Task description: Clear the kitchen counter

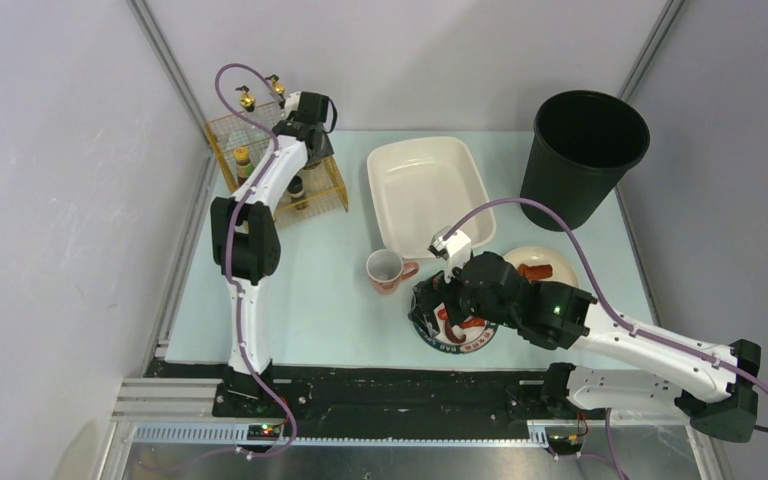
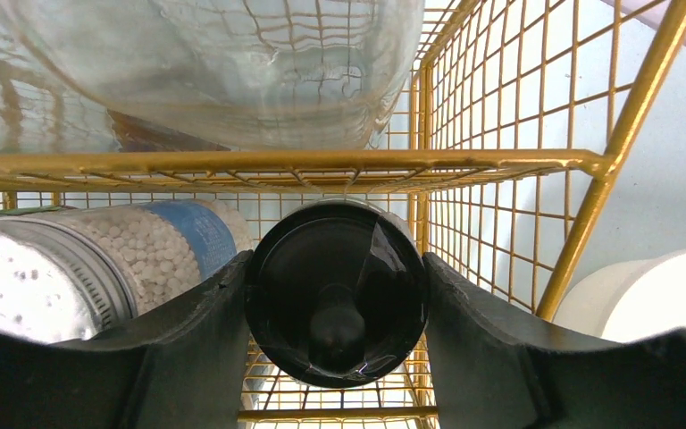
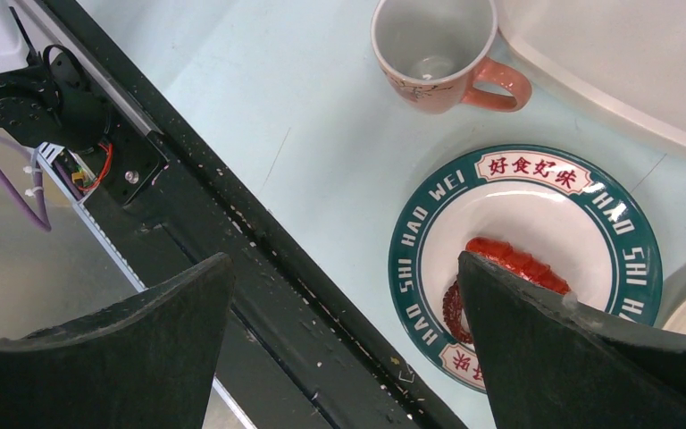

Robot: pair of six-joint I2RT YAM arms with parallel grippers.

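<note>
Right hand (image 3: 344, 268) hangs wide open over the green-rimmed plate (image 3: 630, 232) at the table's (image 3: 259, 107) near edge, red food (image 3: 514, 264) partly under one finger. Left hand (image 2: 337, 299), well apart, grips a black-capped bottle (image 2: 337, 259) in the wire rack (image 2: 322, 161).

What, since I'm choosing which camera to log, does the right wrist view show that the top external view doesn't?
Only the right wrist: the Chinese characters on the green-rimmed plate, and most of the red food on it, seen close. Only the top external: the black bin, the gold wire rack and the left arm reaching into it. Both: the pink-handled mug, the white basin, the plate and the kitchen counter.
</note>
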